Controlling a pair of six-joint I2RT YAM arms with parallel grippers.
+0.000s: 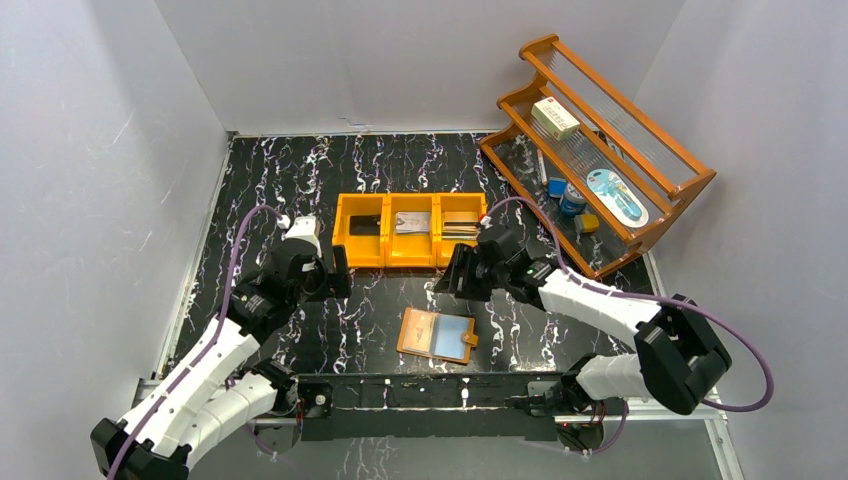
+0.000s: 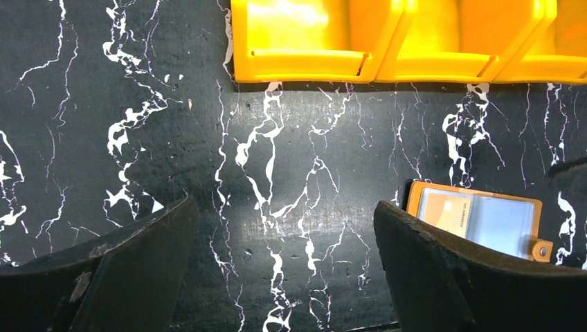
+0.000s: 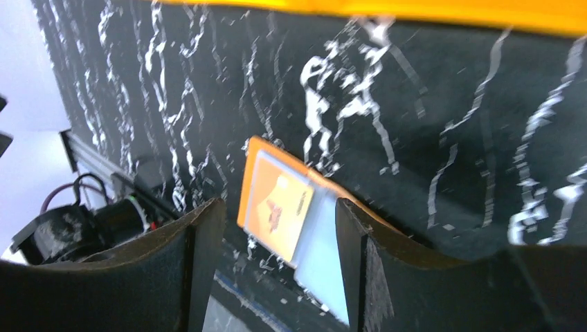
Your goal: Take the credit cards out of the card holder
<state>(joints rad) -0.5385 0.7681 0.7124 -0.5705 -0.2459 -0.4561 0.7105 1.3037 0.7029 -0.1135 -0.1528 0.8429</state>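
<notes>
The card holder lies open and flat on the black marbled table near the front, its strap tab to the right. It also shows in the left wrist view and the right wrist view. A tan printed card shows through its left clear sleeve. Three credit cards lie in the orange bin: black, silver-grey and striped. My left gripper is open and empty, left of the holder. My right gripper hangs open above and behind the holder, gripping nothing.
The orange three-compartment bin stands just behind both grippers. A wooden rack at the back right holds a white box and small items. White walls close in the left, back and right sides.
</notes>
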